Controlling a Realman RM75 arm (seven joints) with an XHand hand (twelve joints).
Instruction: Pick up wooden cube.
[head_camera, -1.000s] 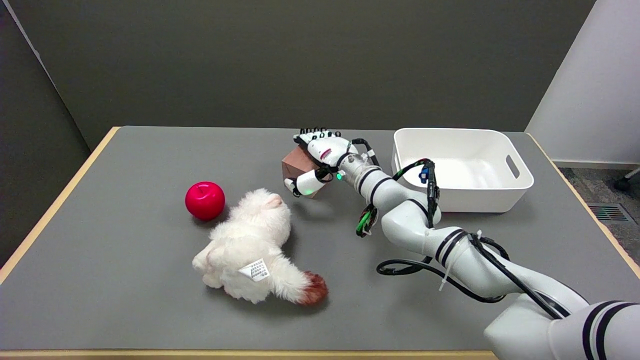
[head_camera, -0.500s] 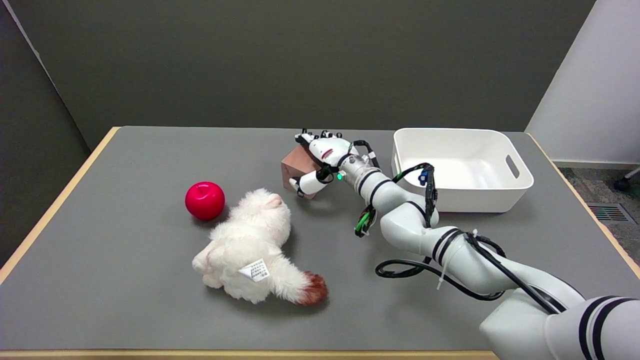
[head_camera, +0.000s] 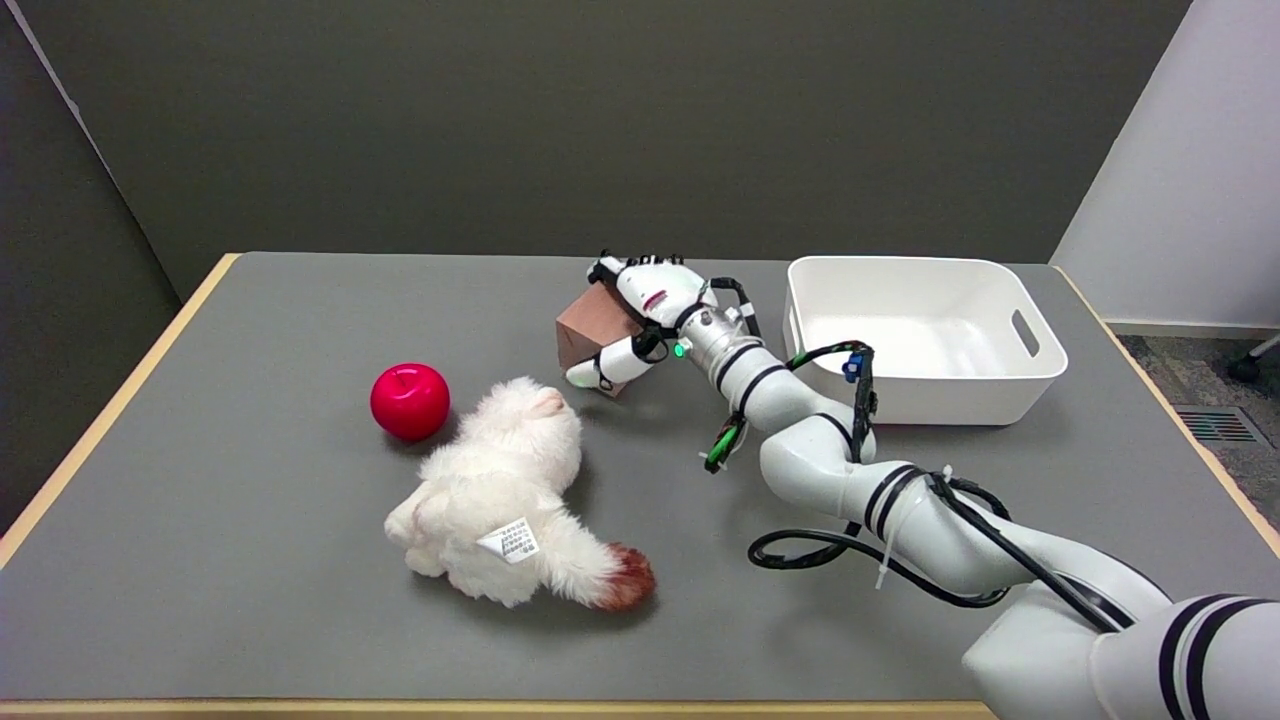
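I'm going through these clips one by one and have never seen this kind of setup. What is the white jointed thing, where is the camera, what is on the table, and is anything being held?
The white jointed thing is a robot arm. It reaches in from the lower right and ends in a black-and-white hand with fingers, steered remotely by a person. There are several pictures, all taken from a camera above the near side of the table, looking down and across it.

On the grey table lie a red apple, a white plush toy on its side, and an empty white bin at the far right. Beyond the toy is a brown wooden cube.

The hand grips the cube: fingers curl over its top and far side, the thumb presses its near face. The cube looks tilted; whether it is fully off the table is hard to tell.
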